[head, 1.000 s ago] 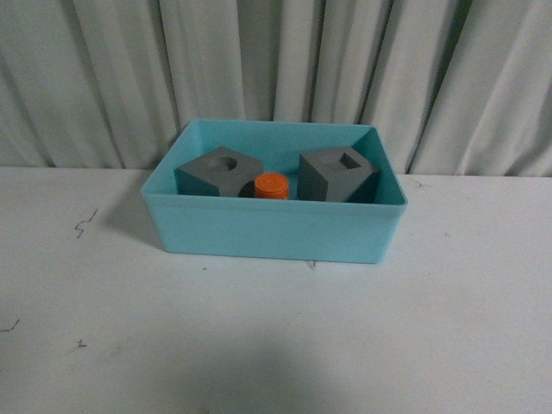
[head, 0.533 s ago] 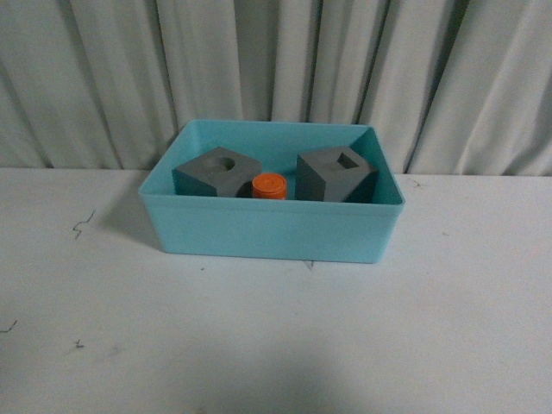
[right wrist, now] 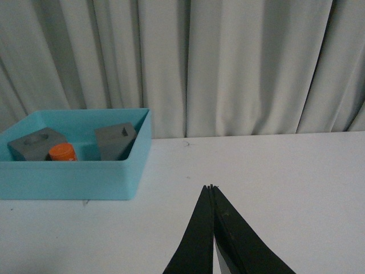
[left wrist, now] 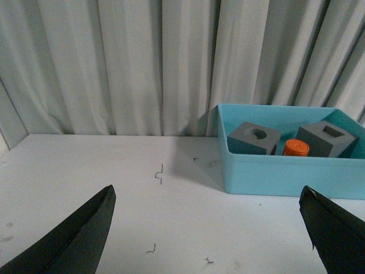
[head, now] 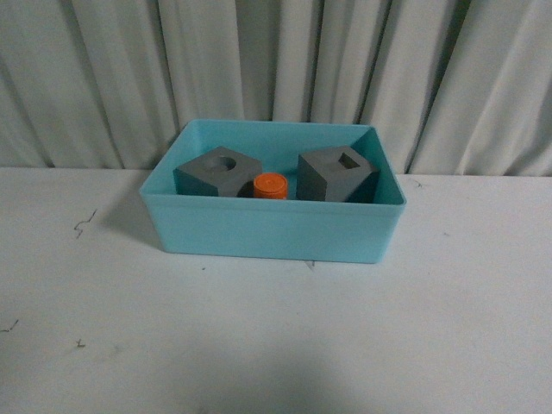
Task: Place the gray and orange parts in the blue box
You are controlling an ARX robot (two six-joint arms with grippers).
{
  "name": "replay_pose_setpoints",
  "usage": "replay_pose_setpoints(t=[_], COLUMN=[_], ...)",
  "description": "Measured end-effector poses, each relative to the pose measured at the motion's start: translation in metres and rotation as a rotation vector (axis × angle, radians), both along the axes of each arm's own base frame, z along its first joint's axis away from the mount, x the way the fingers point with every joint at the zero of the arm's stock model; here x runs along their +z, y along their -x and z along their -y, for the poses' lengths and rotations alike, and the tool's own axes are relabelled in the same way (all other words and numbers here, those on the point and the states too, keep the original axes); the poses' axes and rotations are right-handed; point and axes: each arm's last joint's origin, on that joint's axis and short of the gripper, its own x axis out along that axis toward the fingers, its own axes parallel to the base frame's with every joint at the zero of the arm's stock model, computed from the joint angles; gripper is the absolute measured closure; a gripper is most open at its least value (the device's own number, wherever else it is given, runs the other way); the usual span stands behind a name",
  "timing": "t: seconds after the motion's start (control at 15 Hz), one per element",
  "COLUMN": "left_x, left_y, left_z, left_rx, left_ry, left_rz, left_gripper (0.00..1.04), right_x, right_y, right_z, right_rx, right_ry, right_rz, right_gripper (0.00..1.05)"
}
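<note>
The light blue box (head: 276, 233) stands on the white table in front of the curtain. Inside it sit a gray cube with a round recess (head: 217, 172), a gray cube with a rectangular recess (head: 336, 175) and the orange cylinder (head: 272, 186) between them. No arm shows in the front view. My left gripper (left wrist: 208, 211) is open and empty over the table, left of the box (left wrist: 285, 171). My right gripper (right wrist: 211, 186) is shut and empty, right of the box (right wrist: 68, 177). Both wrist views show the cubes and the cylinder (left wrist: 296, 148) (right wrist: 61, 152) in the box.
A pleated gray curtain (head: 276, 78) hangs behind the table. Small dark marks (head: 84, 224) dot the white tabletop (head: 276, 345) at the left.
</note>
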Motion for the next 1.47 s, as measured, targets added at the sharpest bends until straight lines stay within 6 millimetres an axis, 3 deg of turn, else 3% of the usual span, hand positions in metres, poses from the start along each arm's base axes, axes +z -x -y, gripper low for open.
replay_pose_setpoints(t=[0.07, 0.53, 1.47], left_x=[0.0000, 0.0000, 0.0000], left_y=[0.0000, 0.0000, 0.0000], left_z=[0.0000, 0.0000, 0.0000], left_rx=[0.000, 0.000, 0.000], left_ry=[0.000, 0.000, 0.000], left_rz=[0.000, 0.000, 0.000], left_gripper=[0.07, 0.07, 0.07], right_x=[0.0000, 0.0000, 0.0000], right_y=[0.0000, 0.0000, 0.0000], right_z=[0.0000, 0.0000, 0.0000], right_rx=[0.000, 0.000, 0.000], right_ry=[0.002, 0.001, 0.002], right_rz=[0.000, 0.000, 0.000], right_gripper=[1.00, 0.05, 0.06])
